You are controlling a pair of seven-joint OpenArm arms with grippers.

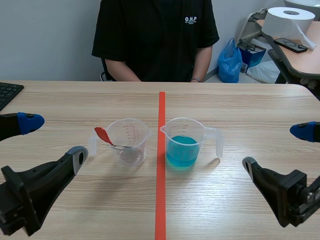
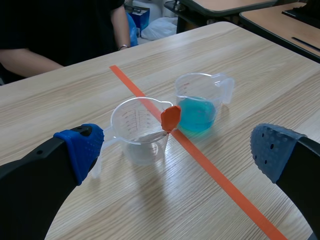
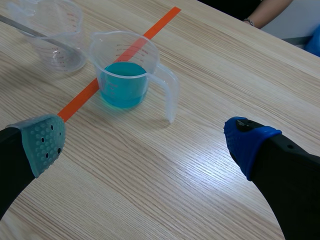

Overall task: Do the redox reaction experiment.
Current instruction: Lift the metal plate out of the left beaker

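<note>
Two clear plastic measuring cups stand at the table's middle, one on each side of the orange-red tape line. The left cup (image 1: 129, 141) (image 2: 141, 131) (image 3: 54, 31) holds a metal spoon with a red handle (image 1: 103, 135) (image 2: 170, 118) leaning over its rim. The right cup (image 1: 186, 142) (image 2: 199, 101) (image 3: 125, 67) is partly filled with blue liquid, its handle pointing right. My left gripper (image 1: 47, 138) (image 2: 177, 152) is open, short of the left cup. My right gripper (image 1: 280, 146) (image 3: 142, 145) is open, short of the blue cup. Neither holds anything.
A person in a black shirt (image 1: 155, 37) sits across the table. A black keyboard corner (image 1: 7, 93) lies at the far left. Behind, a side desk carries a white paper roll (image 1: 289, 22) and a phone (image 1: 291, 45).
</note>
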